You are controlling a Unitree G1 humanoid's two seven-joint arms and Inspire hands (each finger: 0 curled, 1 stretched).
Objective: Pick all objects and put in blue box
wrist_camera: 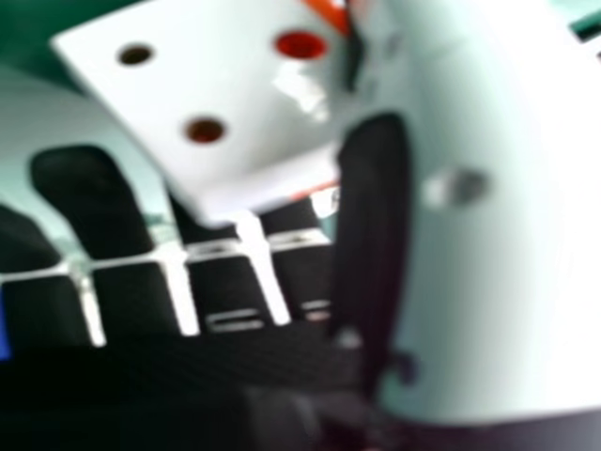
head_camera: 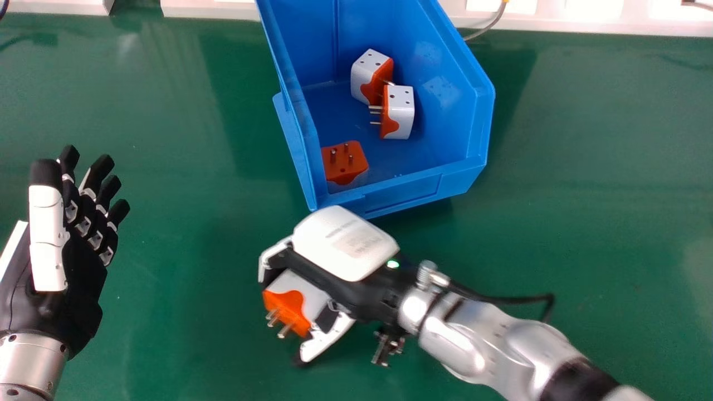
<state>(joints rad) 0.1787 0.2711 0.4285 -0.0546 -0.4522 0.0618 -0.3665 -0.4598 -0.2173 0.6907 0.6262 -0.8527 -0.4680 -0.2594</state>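
Transfer stage, I'd say: black-and-white right hand (head_camera: 344, 243)'s pinching a white-and-orange plastic plug adapter (head_camera: 289, 308) outside the blue plastic box (head_camera: 415, 192). Next (no rush), lift it over and release.

The blue box (head_camera: 479, 111) is cut off by the head view's top edge. Inside, one plug adapter (head_camera: 365, 72) is partly hidden behind a second adapter (head_camera: 400, 108), and the box's wall covers part of an orange adapter (head_camera: 342, 161). The right hand (head_camera: 345, 242) hides some of its held adapter (head_camera: 285, 303), which is blurred and cut off in the right hand view. The left forearm (head_camera: 30, 362) and right forearm (head_camera: 490, 340) run past the head view's bottom edge.
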